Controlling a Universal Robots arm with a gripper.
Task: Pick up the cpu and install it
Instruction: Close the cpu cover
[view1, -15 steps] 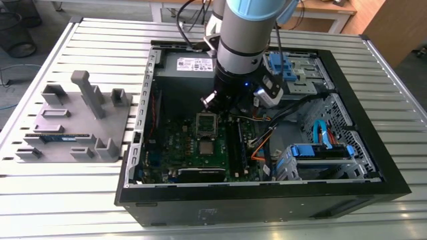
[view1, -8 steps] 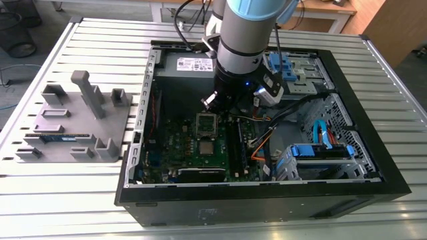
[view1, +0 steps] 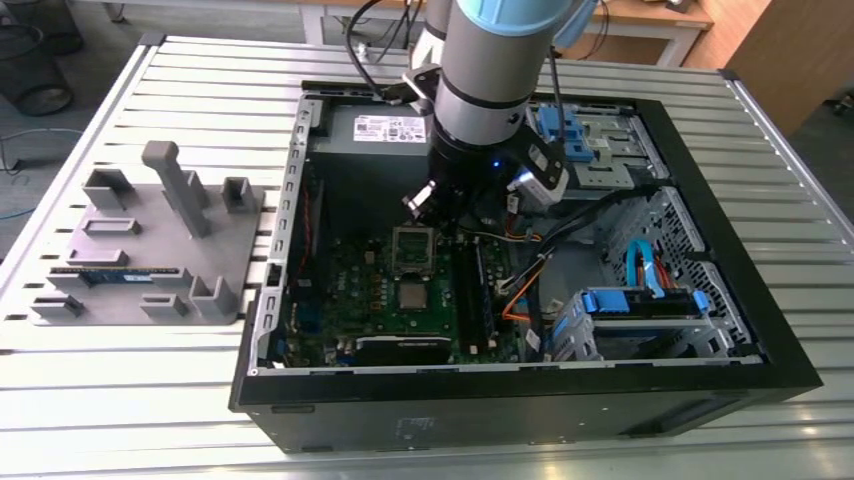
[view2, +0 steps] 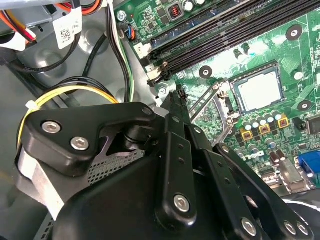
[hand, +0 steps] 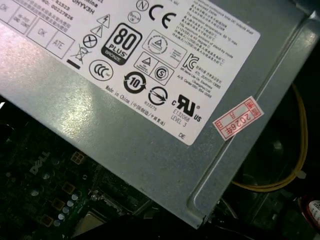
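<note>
The cpu (view1: 416, 295), a small silver square, lies flat in the socket on the green motherboard (view1: 354, 300) inside the open computer case. In the second wrist view the cpu (view2: 259, 90) sits in its black socket surround, with the metal socket frame (view2: 212, 97) swung up beside it. In the exterior view that socket frame (view1: 414, 246) lies open just behind the chip. My gripper (view1: 435, 205) hangs above the board, behind the socket and apart from the cpu. Its black linkage (view2: 177, 100) fills the near part of the second wrist view and nothing shows in its grip.
The grey power supply (view1: 380, 128) (hand: 150, 100) stands close behind the gripper. Memory slots (view2: 225, 35) run beside the socket. Cables (view1: 527, 285) and blue drive cages (view1: 647, 300) fill the case's right side. A grey fixture (view1: 147, 250) with a memory stick (view1: 114, 272) lies outside on the left.
</note>
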